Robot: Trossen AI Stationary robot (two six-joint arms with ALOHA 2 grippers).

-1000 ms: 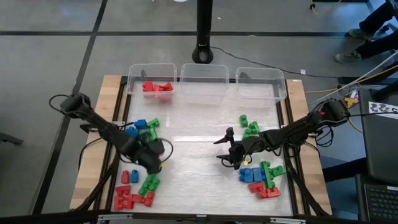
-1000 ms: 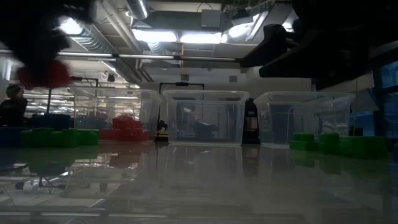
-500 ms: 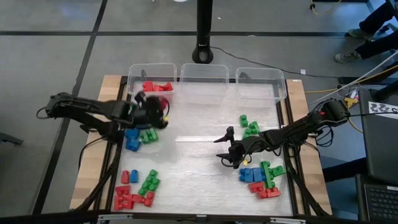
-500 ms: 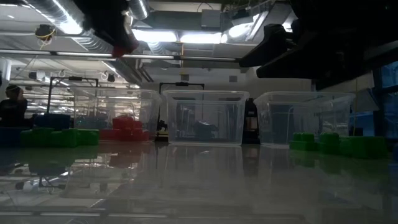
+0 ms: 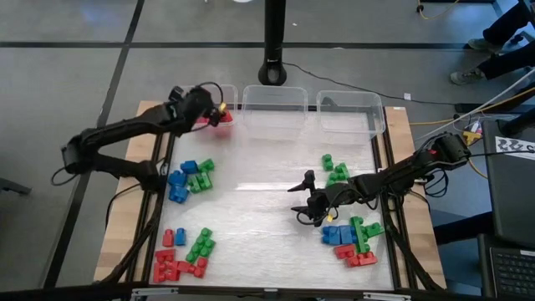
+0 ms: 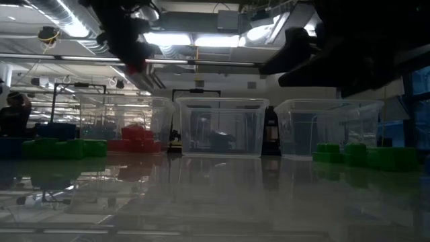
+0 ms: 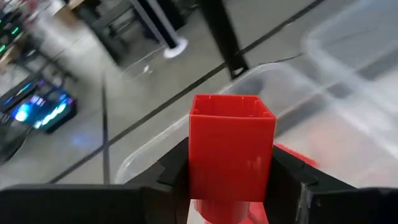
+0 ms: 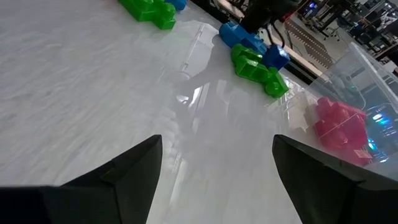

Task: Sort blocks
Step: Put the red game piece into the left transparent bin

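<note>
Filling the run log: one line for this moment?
left pincer: shut on red studded plastic brick | over left clear plastic bin | right pincer: open, mid-table

White table [image 5: 267, 167] with three clear bins [image 5: 272, 107] and scattered blocks [image 5: 191, 177].

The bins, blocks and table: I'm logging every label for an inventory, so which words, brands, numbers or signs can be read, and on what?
None can be read.
Red block in the left gripper: plain faces.
Clear bins: no labels.
Black-and-white patterned tag beside the table: a pattern only, no text.
</note>
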